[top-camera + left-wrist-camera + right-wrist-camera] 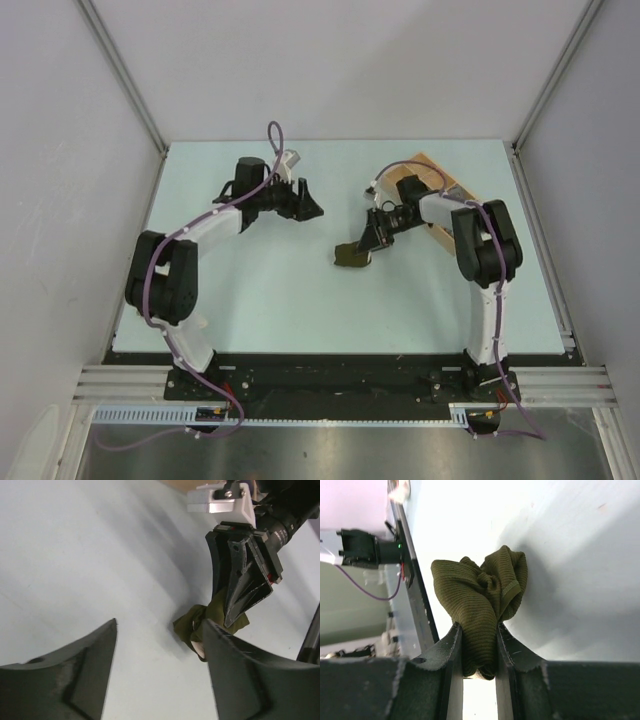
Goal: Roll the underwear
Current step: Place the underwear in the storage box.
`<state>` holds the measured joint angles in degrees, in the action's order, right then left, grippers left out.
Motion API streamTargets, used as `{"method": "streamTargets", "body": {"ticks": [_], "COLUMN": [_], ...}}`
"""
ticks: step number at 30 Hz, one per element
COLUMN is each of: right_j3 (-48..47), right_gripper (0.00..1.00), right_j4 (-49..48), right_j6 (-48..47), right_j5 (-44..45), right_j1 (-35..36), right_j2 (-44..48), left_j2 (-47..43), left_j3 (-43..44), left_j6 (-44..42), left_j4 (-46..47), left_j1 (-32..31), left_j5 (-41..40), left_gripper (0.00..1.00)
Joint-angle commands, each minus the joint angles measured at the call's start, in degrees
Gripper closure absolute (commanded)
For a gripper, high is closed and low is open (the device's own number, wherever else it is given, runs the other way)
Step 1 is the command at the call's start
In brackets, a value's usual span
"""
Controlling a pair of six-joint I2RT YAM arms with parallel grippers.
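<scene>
One dark olive green underwear lies bunched near the middle of the pale table. My right gripper is shut on it: in the right wrist view the ribbed cloth is pinched between both fingers and bulges out beyond the tips. My left gripper stands open to the left of it, apart from the cloth, with bare table between its fingertips. From the left wrist view the underwear shows under the right gripper, partly hidden by my own right-hand finger.
A light wooden tray sits at the back right of the table, partly under the right arm. Grey walls and metal rails frame the table on three sides.
</scene>
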<state>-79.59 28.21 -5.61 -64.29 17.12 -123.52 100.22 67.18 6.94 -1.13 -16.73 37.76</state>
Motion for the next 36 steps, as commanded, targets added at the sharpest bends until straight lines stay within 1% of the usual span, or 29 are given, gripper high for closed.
{"method": "streamTargets", "body": {"ticks": [1,3,4,5,7,8,9,10,11,13,15,17,19,21,22,24,25,27,31,32,33,34,36], "right_j3": [-0.04,-0.04,-0.04,-0.04,-0.04,-0.12,-0.3,-1.26,-1.96,-3.19,-5.13,-6.88,-7.77,-9.08,-10.05,-12.41,-13.13,-14.01,-15.32,-15.94,-16.47,-17.08,-17.7], "right_gripper": [1.0,1.0,1.0,1.0,1.0,1.0,1.0,1.0,1.0,1.0,1.0,1.0,1.0,1.0,1.0,1.0,1.0,1.0,1.0,1.0,1.0,1.0,1.0], "right_j4": [-0.61,-0.96,-1.05,-1.66,-2.71,-4.28,-5.08,-5.27,-5.01,-5.0,-4.83,-5.0,-5.96,-8.43,-8.6,-9.22,-9.31,-10.45,-13.17,-13.09,-13.09,-13.09,-13.79], "right_j6": [-0.02,0.07,0.24,0.68,1.3,2.6,3.05,3.06,3.06,3.32,3.15,2.88,3.23,3.32,2.89,2.53,2.53,2.0,1.65,1.39,-0.35,-1.24,-3.35], "right_j5": [2.24,2.5,2.68,2.68,2.94,3.03,3.21,3.56,3.91,4.96,6.1,8.21,11.36,15.66,17.08,19.37,20.51,23.66,26.85,27.29,27.81,28.6,28.08], "right_j1": [-3.84,-5.16,-6.48,-7.27,-8.85,-10.86,-11.84,-13.16,-15.26,-16.68,-20.62,-22.3,-24.59,-26.43,-26.88,-27.58,-27.93,-28.02,-28.11,-28.02,-28.02,-27.85,-27.85], "right_j2": [8.63,10.05,10.67,11.89,13.04,14.53,15.06,15.68,16.2,17.52,18.58,19.02,19.28,19.03,18.15,16.92,16.39,15.25,13.32,12.79,11.83,11.55,10.16], "left_j2": [3.48,6.55,7.69,9.36,12.0,13.14,16.2,17.71,19.46,24.03,26.76,30.72,33.27,34.33,34.94,36.79,37.84,40.39,42.68,43.82,46.79,49.08,52.34], "left_j3": [1.9,3.39,5.05,6.03,9.7,11.21,12.79,15.76,16.92,19.99,22.46,26.67,30.18,32.04,34.49,37.48,41.15,45.04,49.96,52.16,54.96,61.6,67.53], "left_j6": [13.25,16.43,16.96,17.84,20.12,21.87,22.58,25.03,26.71,29.87,33.66,35.6,35.95,36.83,36.92,37.0,36.74,36.48,38.41,38.24,38.15,38.41,38.76], "left_j4": [13.33,15.71,15.89,16.07,16.59,16.94,16.86,17.64,19.22,24.29,26.25,26.79,26.0,24.34,23.11,19.33,17.75,13.8,13.79,12.56,11.16,7.49,4.65], "left_j1": [0.03,-0.32,-0.58,-1.28,-1.81,-2.6,-3.04,-3.39,-4.27,-5.06,-6.2,-7.43,-8.4,-8.93,-9.11,-9.37,-9.46,-9.55,-10.6,-11.21,-11.39,-11.57,-12.01], "left_j5": [4.16,6.0,5.84,5.75,5.22,5.22,5.22,6.09,6.71,7.59,7.77,6.98,5.58,1.98,1.1,-1.01,-1.54,-3.3,-11.45,-12.26,-12.62,-12.8,-12.62], "left_gripper": [0.2,0.09,0.08,0.0,0.0,0.0,0.0,0.0,0.0,0.0,0.0,0.0,0.0,0.0,0.0,0.0,0.0,0.0,0.0,0.0,0.0,0.0,0.0]}}
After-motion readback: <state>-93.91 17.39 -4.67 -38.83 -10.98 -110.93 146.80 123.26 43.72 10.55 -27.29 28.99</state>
